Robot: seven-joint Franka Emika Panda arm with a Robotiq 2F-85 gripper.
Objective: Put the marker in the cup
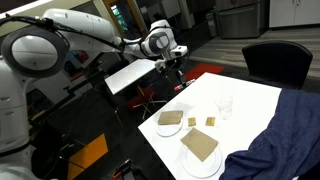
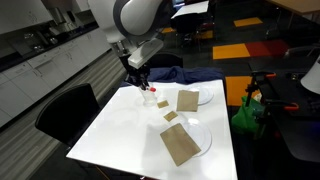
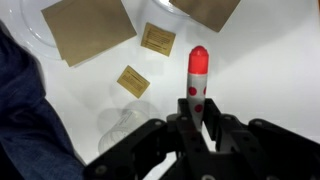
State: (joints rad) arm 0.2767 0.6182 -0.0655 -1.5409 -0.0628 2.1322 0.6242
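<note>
**Exterior view.** The end effector (image 1: 172,64) hangs over the far edge of the white desk (image 1: 255,95). The cup (image 1: 226,105) stands on the desk apart from it, near two plates (image 1: 213,166) that carry tan slabs. The marker is in the end effector's fingers.

**Exterior view.** The end effector (image 2: 138,80) is well above the height of the cup (image 2: 152,98).

**Wrist view.** The end effector's fingers are closed on the lower part of the red marker (image 3: 198,75). The marker's tip projects beyond the fingers over bare desk, outside the clear cup (image 3: 125,122) below. Two small tan blocks (image 3: 157,38) lie beyond.
</note>
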